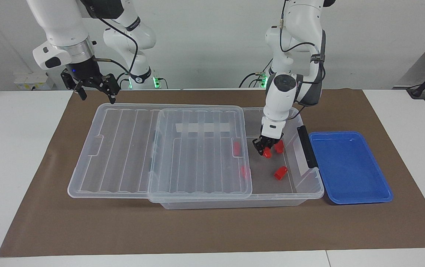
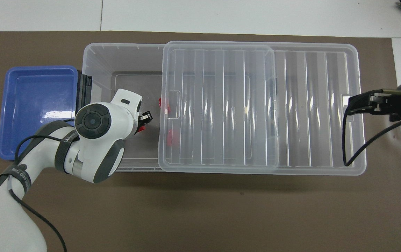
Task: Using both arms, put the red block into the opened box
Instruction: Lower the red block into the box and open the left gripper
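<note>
Shut on a red block (image 1: 267, 154), the left gripper (image 1: 265, 151) is seen low inside the uncovered end of the box (image 1: 310, 191), its fingertips closed around the block just above the clear floor. The block is judged to be carried in for release — it has been brought down rather than dropped from a height, presumably so that it does not bounce out. A second block (image 1: 279, 147) sits just beside the held one, a third (image 1: 280, 172) lies farther from the robots on the box floor, and two more (image 1: 236, 148) show dimly under the lid (image 1: 197, 185).

The lid is slid toward the right arm's end, so that only the end with the black handle (image 1: 306, 146) stands uncovered; that is why the gripper is lowered there. The blue tray (image 1: 349, 167) lies just beside that end, on the brown mat (image 1: 212, 230).

The left arm (image 2: 95, 140) is bent over the box with its wrist pointed steeply downward — in the overhead view its bulk hides most of the gripper. The right gripper (image 1: 94, 87) is held above the lid's edge at the right arm's end, its fingers spread wide and empty, and this arm is judged to be waiting.
</note>
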Tool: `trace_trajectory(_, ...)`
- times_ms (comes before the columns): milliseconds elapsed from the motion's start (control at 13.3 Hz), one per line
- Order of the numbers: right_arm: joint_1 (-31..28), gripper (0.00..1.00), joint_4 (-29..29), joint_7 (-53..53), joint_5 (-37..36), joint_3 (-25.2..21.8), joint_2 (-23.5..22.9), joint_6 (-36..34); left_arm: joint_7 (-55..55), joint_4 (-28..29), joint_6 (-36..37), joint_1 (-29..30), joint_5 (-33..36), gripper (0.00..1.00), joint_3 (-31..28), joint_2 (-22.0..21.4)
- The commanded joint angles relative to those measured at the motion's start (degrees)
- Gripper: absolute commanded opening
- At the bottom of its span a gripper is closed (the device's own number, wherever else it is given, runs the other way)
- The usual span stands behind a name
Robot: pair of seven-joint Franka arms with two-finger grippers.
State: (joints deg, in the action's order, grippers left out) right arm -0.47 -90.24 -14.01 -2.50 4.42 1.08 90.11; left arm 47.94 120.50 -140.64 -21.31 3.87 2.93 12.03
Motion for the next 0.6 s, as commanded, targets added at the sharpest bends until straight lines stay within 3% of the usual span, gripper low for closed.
trace_trajectory(0, -2.4, 0.99, 0.1, 1.3, 2.5, 0.2, -0.5, -1.6, -0.5, 0.3, -3.6, 0.4, 2.2, 0.00, -0.3, 2.6)
trace_trajectory(526, -2.1, 1.00, -1.2, 1.1, 2.2, 0.2, 0.1, -1.6, -0.5, 0.3, -3.6, 0.8, 2.2, 0.00, -0.4, 2.6)
